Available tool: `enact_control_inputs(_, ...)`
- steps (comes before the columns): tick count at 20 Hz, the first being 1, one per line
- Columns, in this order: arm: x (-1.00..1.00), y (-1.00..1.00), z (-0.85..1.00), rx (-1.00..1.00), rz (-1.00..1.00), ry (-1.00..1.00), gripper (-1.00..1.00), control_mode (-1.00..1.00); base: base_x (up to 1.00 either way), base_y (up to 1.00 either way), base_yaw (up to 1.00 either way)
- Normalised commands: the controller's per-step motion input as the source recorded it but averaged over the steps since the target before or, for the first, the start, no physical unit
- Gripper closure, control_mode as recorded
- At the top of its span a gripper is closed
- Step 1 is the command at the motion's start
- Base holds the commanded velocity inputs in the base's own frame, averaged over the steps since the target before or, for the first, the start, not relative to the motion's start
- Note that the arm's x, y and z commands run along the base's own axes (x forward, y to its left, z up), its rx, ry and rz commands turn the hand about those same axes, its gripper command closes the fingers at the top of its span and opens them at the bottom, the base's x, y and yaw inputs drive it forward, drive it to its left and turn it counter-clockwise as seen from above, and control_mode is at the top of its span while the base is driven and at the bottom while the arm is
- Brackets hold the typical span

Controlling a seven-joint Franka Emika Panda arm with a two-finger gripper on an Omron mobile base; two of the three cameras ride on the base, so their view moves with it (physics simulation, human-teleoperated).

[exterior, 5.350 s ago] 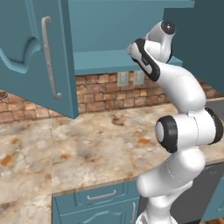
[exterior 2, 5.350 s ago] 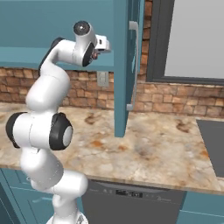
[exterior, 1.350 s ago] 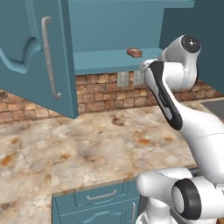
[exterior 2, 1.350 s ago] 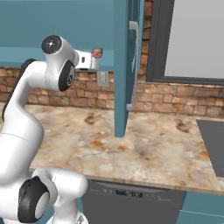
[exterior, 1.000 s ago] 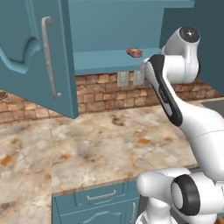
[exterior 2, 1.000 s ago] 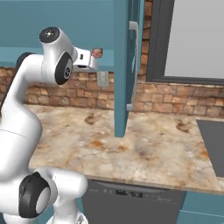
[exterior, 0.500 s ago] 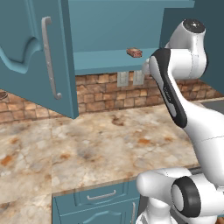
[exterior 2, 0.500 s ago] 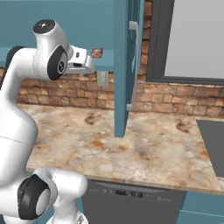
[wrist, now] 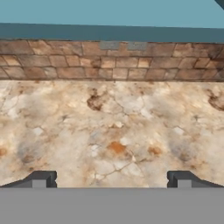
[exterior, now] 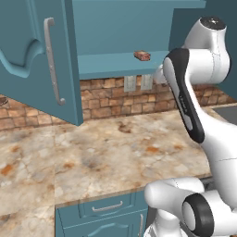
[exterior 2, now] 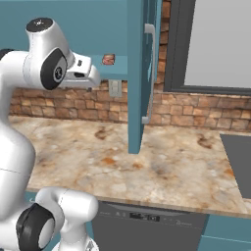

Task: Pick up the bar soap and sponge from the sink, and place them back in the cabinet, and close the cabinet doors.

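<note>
From where I stand, the trouble I'd expect is a knock. The white arm (exterior: pixel 185 102) is folded up high just in front of the open cabinet (exterior: pixel 115 28), and both cabinet doors (exterior: pixel 41 55) hang wide over the marbled tabletop (exterior: pixel 115 152), one at about nine o'clock of the arm and the other (exterior 2: pixel 142 73) edge-on at about three o'clock in the right base view. A wide swing of the elbow or wrist could catch either door's edge or its long silver handle (exterior: pixel 53 60) and slam it or jolt the shelf. The bar soap (exterior: pixel 142 55) lies toward the back of the teal shelf (exterior: pixel 115 65), so in my judgement a bump there is unlikely to tip it off onto the tabletop below.

The other risk is simply an unfinished job: I can't make out the sponge on the shelf, so I'd guess it is yet to be fetched, and shutting the doors now would be premature.

The tool (wrist: pixel 111 179) is spread fully wide, fingertips (wrist: pixel 41 179) far apart at the bottom of the hand view, nothing between them and touching nothing. It looks down over the bare tabletop toward the brick backsplash (wrist: pixel 111 65) at twelve o'clock, with the shelf's front edge and top surface above it in the view.
</note>
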Motion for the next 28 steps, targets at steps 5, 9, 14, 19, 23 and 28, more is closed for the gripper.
enact_control_inputs(5,-0.21,0.13,-0.17,0.00,0.00,0.00,-1.00,-1.00,0.00,0.00,0.00)
enact_control_inputs(9,-0.18,0.11,-0.31,0.01,0.00,0.00,-1.00,-1.00,0.00,0.00,0.00)
enact_control_inputs(14,-0.15,0.03,-0.26,0.03,0.00,0.00,-1.00,-1.00,0.00,0.00,0.00)
enact_control_inputs(19,0.00,0.06,-0.28,0.00,0.00,0.00,-1.00,-1.00,0.00,0.00,0.00)
enact_control_inputs(23,0.00,0.03,-0.11,0.00,0.00,0.00,-1.00,-1.00,0.00,0.00,0.00)
enact_control_inputs(28,0.00,0.00,-0.01,0.00,0.00,0.00,-1.00,-1.00,0.00,0.00,0.00)
